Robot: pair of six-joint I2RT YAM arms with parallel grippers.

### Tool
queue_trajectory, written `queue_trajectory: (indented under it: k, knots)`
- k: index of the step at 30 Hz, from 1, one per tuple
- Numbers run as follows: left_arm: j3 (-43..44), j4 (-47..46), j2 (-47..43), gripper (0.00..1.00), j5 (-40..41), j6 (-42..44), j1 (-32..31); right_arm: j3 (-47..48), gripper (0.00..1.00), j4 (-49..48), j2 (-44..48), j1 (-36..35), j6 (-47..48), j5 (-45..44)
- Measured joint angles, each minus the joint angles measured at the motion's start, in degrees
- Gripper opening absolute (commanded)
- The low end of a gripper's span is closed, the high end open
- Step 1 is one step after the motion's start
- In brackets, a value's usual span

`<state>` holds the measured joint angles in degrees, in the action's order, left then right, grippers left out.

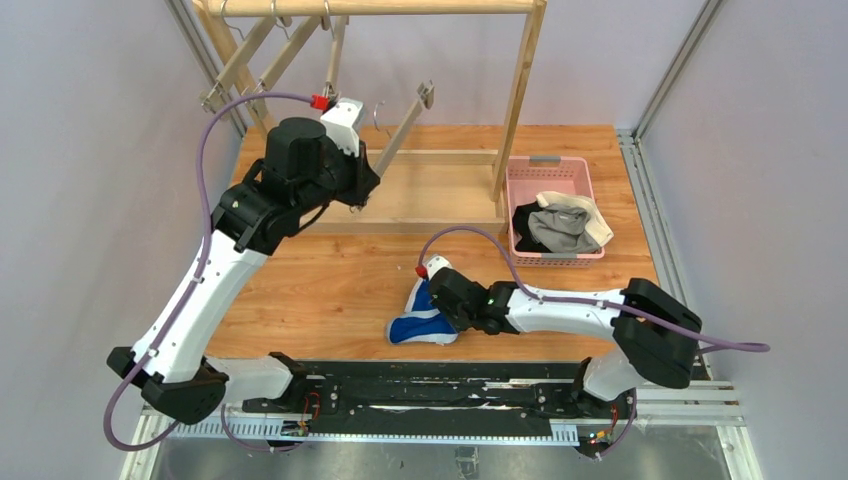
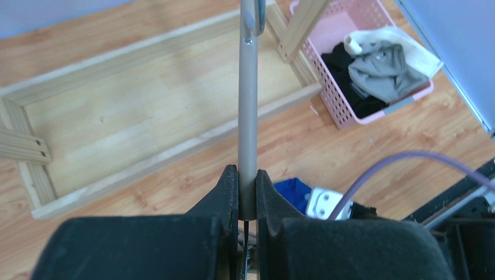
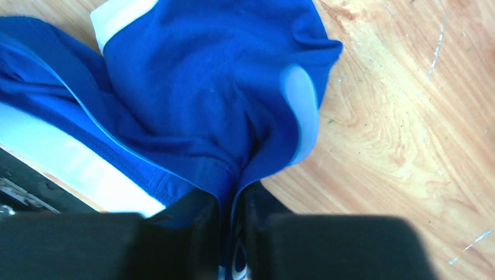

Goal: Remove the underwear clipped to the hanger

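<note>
Wooden bench (image 1: 330, 280) between pale lilac walls, with a wooden rack (image 1: 520, 90) standing along the back edge. Your left arm (image 1: 210, 290) is stretched up and away from its base, elbow bent, wrist cocked toward the rack, and the left fingers (image 2: 236, 181) are clamped tight on the bottom end of a grey hanger (image 2: 248, 105), which runs straight up out of the grip in the wrist view. Your right arm (image 1: 570, 310) is the opposite: lying low over the near part of the bench, forearm pointing left, almost flat to the surface. The right fingers (image 3: 250, 207) are pinched together on a fold of the blue underwear (image 1: 420, 318), with cloth bunched in the narrow gap between them. That blue pair with white trim lies crumpled on the bench near the front edge, well apart from the rack. Over on the right, the pink basket (image 1: 545, 165) holds the black underwear (image 1: 527, 225) and the grey underwear (image 1: 560, 230), heaped together with a pale cloth beside them.
</note>
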<state>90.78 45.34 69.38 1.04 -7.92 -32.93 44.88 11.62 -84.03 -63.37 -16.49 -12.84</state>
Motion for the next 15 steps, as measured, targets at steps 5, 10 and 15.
queue_trajectory:
  k: [5,10,15]
  knots:
    - [7.7,1.2,4.2,0.00,2.6,0.0,0.0,3.0,0.01,4.9,-1.7,-0.8,-2.0,-2.4]
    - [14.3,2.6,9.1,0.00,4.9,0.5,0.0,5.8,0.01,10.4,2.6,-0.9,-2.7,-7.8]
    - [22.2,5.4,15.5,0.00,6.7,1.2,0.0,12.6,0.00,17.4,10.8,-0.4,-2.3,-16.7]
